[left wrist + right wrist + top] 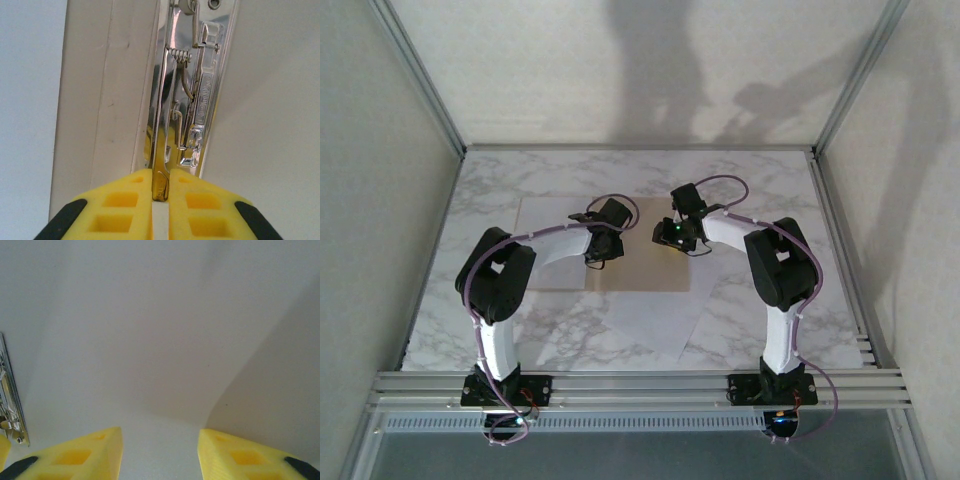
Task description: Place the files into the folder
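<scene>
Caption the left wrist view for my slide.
Left gripper pinching the shiny metal clip fastener at the crease of the flat tan cardboard folder, white paper sheet alongside.

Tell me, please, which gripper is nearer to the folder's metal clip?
Left. The left gripper is shut on the metal clip, pinching its lever; the right gripper is open above the folder's bare tan cover beside the clip.

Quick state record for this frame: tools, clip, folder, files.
left tool: shut on the clip
right tool: open, above the folder's bare tan cover, beside the clip
clip: metal, at the crease of the folder
folder: open flat on the table
files: one lies askew at the folder's near edge
</scene>
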Controlling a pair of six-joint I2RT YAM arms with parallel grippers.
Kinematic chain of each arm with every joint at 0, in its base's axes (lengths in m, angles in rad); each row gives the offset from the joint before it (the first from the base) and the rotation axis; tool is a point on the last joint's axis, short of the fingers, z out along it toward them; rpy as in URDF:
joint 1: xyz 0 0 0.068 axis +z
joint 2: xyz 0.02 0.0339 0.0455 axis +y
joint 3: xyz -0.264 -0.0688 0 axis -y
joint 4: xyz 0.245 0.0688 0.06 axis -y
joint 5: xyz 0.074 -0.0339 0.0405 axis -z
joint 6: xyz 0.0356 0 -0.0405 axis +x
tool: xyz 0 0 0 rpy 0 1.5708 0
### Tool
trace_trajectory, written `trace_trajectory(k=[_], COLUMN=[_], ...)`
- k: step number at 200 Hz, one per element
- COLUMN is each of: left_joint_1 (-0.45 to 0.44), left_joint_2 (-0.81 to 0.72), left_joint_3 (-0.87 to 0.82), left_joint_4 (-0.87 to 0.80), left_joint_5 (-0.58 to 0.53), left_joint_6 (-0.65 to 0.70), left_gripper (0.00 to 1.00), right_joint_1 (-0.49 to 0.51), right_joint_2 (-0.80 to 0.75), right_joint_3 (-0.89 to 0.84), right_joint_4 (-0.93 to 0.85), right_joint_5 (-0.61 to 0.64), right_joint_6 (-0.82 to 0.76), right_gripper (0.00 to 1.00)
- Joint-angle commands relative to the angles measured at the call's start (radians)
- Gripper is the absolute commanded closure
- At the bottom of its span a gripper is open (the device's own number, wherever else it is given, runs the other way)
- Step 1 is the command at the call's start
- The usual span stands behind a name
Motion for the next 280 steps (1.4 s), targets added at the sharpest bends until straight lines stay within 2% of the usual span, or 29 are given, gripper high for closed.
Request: trace_trajectory(k=[1, 176, 221, 280], left_joint_1=[-0.017, -0.098, -0.103, -0.087], left_joint_2=[0.04, 0.118, 0.079, -0.003], left_joint_3=[-0.003, -0.041, -0.03, 0.025], left_joint_4=[-0.007, 0.113, 0.111, 0.019], left_joint_5=[0.018, 0.101, 0.115, 0.057], left_joint_6=[-0.017, -0.09, -0.097, -0.08], left_gripper=[0.88, 0.93, 0.94, 0.93], right_joint_1=[0.001, 0.003, 0.002, 0.002], right_joint_2=[0.048, 0.044, 0.047, 0.047], right_joint_3=[0.0, -0.023, -0.022, -0.02], right_joint_4=[-0.016, -0.004, -0.003, -0.004], right_joint_5=[-0.024, -0.025, -0.027, -0.022], right_joint_6=[0.029, 0.035, 0.033, 0.033], right_gripper=[0.57, 0.58, 0.58, 0.58])
